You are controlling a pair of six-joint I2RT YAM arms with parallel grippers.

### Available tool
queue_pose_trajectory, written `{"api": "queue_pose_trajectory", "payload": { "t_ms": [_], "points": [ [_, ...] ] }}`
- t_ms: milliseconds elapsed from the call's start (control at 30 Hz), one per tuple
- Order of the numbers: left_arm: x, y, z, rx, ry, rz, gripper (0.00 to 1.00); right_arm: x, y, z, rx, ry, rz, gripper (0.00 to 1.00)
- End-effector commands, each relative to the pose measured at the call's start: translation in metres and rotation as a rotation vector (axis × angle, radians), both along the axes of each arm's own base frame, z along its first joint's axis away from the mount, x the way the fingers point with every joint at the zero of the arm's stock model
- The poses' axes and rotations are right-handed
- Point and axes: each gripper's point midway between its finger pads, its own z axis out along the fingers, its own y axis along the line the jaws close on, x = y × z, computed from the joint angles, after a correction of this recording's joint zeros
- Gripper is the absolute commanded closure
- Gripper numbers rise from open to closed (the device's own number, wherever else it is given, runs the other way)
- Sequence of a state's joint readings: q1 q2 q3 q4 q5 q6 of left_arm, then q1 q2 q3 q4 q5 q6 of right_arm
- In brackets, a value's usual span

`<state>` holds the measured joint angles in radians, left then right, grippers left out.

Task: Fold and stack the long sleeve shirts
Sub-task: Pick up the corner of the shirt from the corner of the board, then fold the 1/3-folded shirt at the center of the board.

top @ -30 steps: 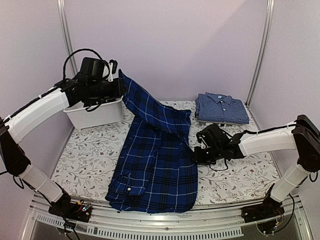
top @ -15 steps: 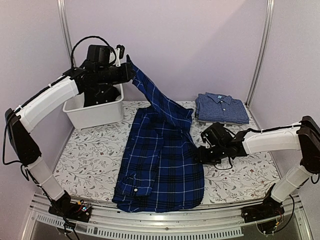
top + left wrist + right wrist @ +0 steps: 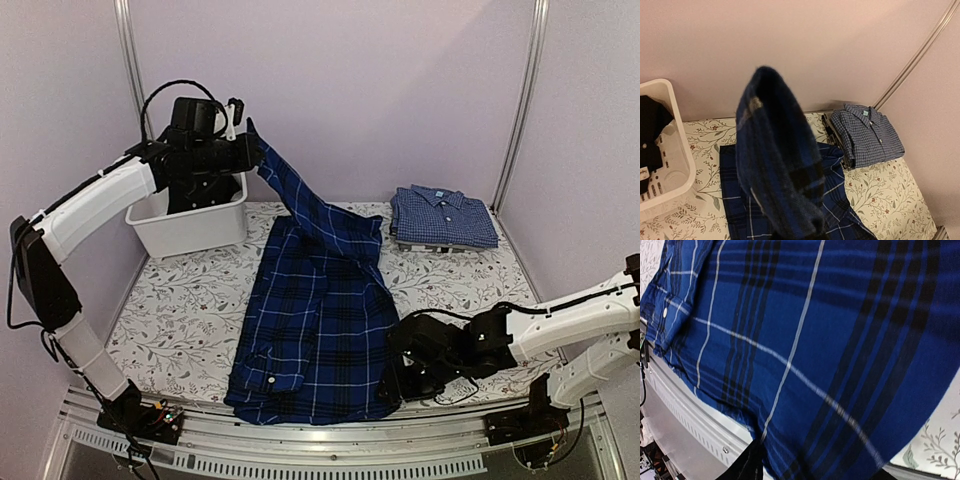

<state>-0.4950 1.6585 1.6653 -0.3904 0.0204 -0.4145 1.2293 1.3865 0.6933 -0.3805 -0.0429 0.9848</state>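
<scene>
On the table (image 3: pixel 170 300) the plaid shirt (image 3: pixel 320 320) lies spread, one sleeve (image 3: pixel 300 200) held high in the clenched left jaws. It probably needs laying across the body next. At the hem, the right jaws are half open; whether they are closing is unclear.

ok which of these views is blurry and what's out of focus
Left wrist: the lifted sleeve of the plaid shirt hangs close to the lens and is soft, while the folded checked shirt behind is sharp. Right wrist: the same plaid fills the frame, smeared toward the upper right. Top external: sharp and evenly lit, no glare.
</scene>
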Motion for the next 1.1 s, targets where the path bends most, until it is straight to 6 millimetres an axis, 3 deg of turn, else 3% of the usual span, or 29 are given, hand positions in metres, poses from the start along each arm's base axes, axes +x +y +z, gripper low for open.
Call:
{"api": "queue_pose_trajectory", "payload": {
  "t_ms": [0,300,400,733,933,1067],
  "points": [
    [-0.005,0.004,0.016,-0.026,-0.047,-0.016,1.00,-0.016,-0.016,0.003,-0.046,0.032,-0.124,0.48],
    [-0.007,0.010,0.029,-0.026,-0.078,-0.009,1.00,-0.023,-0.005,0.019,-0.099,0.014,-0.140,0.85],
    [-0.005,0.018,0.037,-0.021,-0.093,0.006,1.00,-0.023,0.008,0.029,-0.133,-0.008,-0.097,0.94],
    [-0.005,0.066,0.052,0.028,-0.129,0.126,1.00,-0.028,0.070,0.042,-0.087,-0.022,0.125,0.96],
    [0.004,0.096,0.034,0.067,-0.096,0.193,1.00,-0.024,0.120,0.035,-0.053,0.002,0.254,0.94],
    [0.007,0.105,0.022,0.079,-0.076,0.210,1.00,-0.015,0.139,0.028,-0.020,0.017,0.309,0.93]
  ]
}}
